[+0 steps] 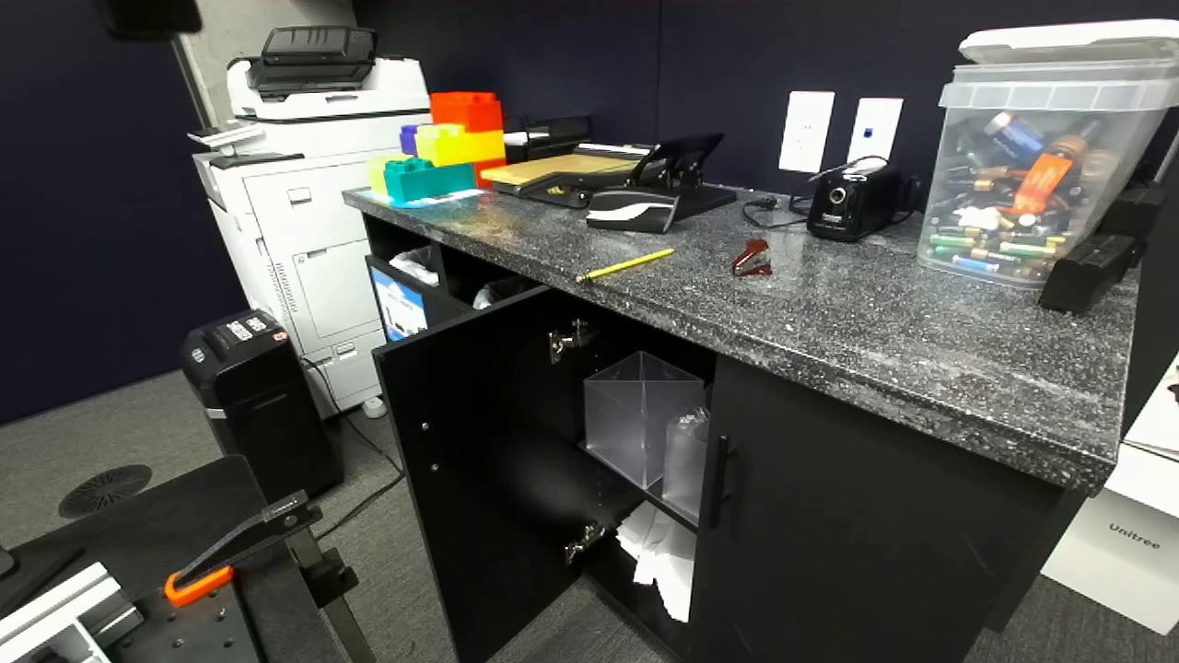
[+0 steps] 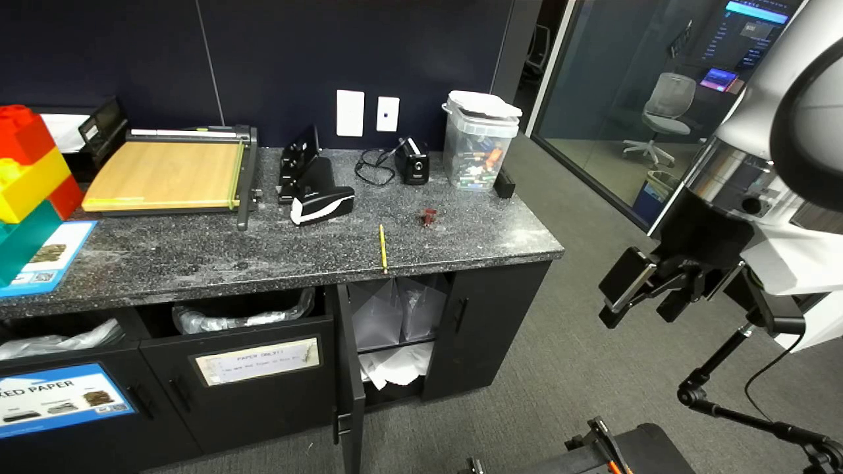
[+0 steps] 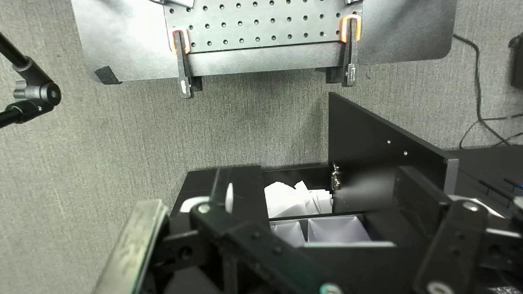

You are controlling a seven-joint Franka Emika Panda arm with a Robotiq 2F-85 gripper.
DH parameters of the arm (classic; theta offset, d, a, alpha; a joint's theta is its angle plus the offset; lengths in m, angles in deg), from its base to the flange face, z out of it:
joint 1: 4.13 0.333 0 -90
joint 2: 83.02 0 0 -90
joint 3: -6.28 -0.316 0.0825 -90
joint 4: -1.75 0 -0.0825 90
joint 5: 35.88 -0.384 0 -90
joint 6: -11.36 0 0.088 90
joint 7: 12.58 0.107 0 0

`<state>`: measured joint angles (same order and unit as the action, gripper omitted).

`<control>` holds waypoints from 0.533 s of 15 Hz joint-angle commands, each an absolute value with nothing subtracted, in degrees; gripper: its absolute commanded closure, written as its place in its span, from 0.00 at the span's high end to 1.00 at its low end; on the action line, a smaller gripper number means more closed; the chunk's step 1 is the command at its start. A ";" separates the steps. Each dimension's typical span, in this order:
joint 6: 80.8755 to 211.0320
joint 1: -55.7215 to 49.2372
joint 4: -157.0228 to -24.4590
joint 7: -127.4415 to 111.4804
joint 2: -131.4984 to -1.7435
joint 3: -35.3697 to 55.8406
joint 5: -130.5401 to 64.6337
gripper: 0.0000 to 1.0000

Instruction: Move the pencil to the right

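Note:
The thin yellow pencil lies flat on the dark speckled countertop, with one end at the front edge. It also shows in an exterior view, pointing from the front edge toward the wall. It is out of view in the wrist view. My gripper hangs in the air beyond the counter's right end in that exterior view, well apart from the pencil. In the wrist view my gripper has its fingers wide apart with nothing between them.
A small dark reddish object lies near the pencil. A stapler, a black sharpener, a clear bin of batteries and a paper cutter stand on the counter. A cabinet door stands open below.

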<state>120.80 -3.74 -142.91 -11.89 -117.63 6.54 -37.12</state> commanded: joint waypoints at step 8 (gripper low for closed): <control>123.26 -3.31 -122.94 -5.97 -96.69 3.10 -37.30 1.00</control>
